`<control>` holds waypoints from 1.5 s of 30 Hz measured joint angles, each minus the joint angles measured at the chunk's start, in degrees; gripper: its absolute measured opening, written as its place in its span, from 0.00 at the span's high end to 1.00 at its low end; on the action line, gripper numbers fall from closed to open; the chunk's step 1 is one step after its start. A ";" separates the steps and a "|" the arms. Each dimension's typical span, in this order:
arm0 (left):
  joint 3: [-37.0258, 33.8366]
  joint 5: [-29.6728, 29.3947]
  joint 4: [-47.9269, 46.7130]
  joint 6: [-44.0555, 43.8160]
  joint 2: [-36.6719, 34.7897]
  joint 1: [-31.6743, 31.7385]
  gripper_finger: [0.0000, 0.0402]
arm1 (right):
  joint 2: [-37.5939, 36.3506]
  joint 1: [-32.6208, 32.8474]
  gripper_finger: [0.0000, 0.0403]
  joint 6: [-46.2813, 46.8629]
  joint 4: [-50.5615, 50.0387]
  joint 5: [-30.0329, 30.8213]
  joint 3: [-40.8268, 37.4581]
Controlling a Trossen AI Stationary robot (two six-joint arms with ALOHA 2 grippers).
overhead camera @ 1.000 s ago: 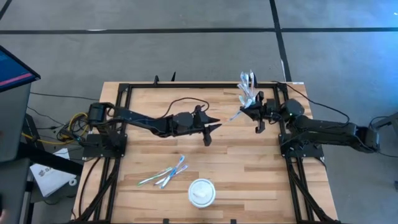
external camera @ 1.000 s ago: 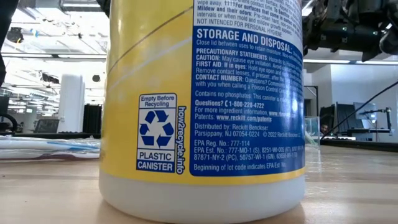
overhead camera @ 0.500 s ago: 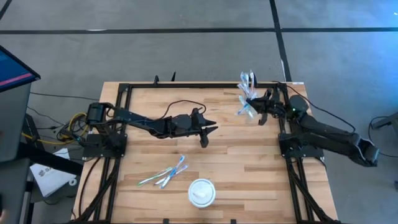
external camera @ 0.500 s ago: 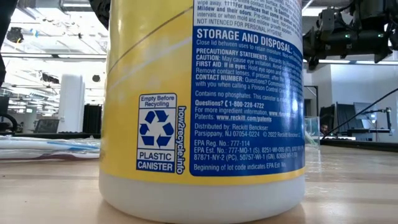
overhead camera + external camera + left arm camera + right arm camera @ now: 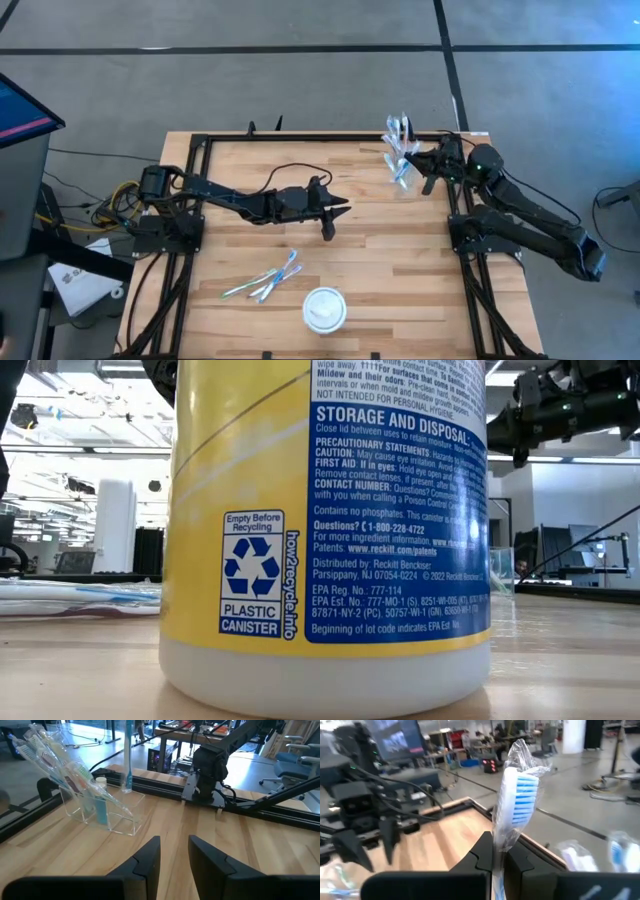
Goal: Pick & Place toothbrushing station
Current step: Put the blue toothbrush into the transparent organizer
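Right gripper (image 5: 497, 851), upper right of the high view, clenches an upright wrapped toothbrush (image 5: 512, 805) just beside the clear tumbler (image 5: 401, 160); left gripper (image 5: 333, 216), mid-frame, empty and parted.

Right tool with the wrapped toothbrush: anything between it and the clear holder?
Nothing visible. The right tool is shut on the wrapped toothbrush right beside the clear holder at the table's far right corner; no object lies between them.
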 joint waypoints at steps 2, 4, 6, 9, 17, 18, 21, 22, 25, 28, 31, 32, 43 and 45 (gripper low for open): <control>0.02 0.02 -0.02 0.00 0.00 0.00 0.76 | 0.00 -0.69 0.99 -0.59 -2.29 1.87 0.50; 0.02 0.01 -0.02 0.00 0.00 0.00 0.76 | 0.04 -1.60 0.99 -0.79 -3.73 3.33 0.51; 0.02 0.00 -0.02 0.00 0.02 -0.02 0.76 | 0.03 -2.47 0.99 -1.30 -5.03 4.10 0.50; 0.02 0.02 -0.02 0.00 0.04 -0.02 0.76 | 0.22 -3.96 0.99 -1.97 -6.31 4.24 0.51; 0.07 0.00 -0.04 0.00 0.04 -0.01 0.76 | 0.40 -7.83 0.99 -2.10 -9.35 4.33 0.52; 0.07 0.00 -0.05 0.00 0.04 -0.01 0.76 | 0.67 -8.07 0.99 -2.14 -9.62 4.32 0.50; 0.07 0.02 -0.07 0.00 0.04 -0.02 0.76 | 1.88 -8.38 0.99 -2.78 -9.75 4.35 0.51; 0.07 0.02 -0.07 0.00 0.04 -0.02 0.76 | 2.37 -8.51 0.99 -2.82 -9.69 4.33 0.52; 0.07 0.01 -0.07 0.00 0.07 -0.02 0.76 | 3.91 -8.59 0.99 -3.36 -9.60 4.64 0.51; 0.07 0.02 -0.07 -0.01 0.07 -0.02 0.76 | 5.78 -8.59 0.99 -3.61 -9.34 5.41 0.50; 0.07 0.01 -0.07 0.00 0.07 -0.20 0.76 | 7.51 -8.55 0.99 -3.63 -8.20 5.40 0.50; 0.07 0.00 -0.07 0.00 0.07 -0.28 0.76 | 8.05 -8.44 0.99 -3.89 -8.18 5.40 0.50; 0.08 0.00 -0.11 0.07 0.09 -0.61 0.76 | 10.23 -8.48 0.99 -3.18 -0.27 5.18 -4.63; 0.09 0.02 -0.11 0.09 0.09 -0.61 0.76 | 10.23 -8.62 0.99 -3.24 1.37 5.16 -6.34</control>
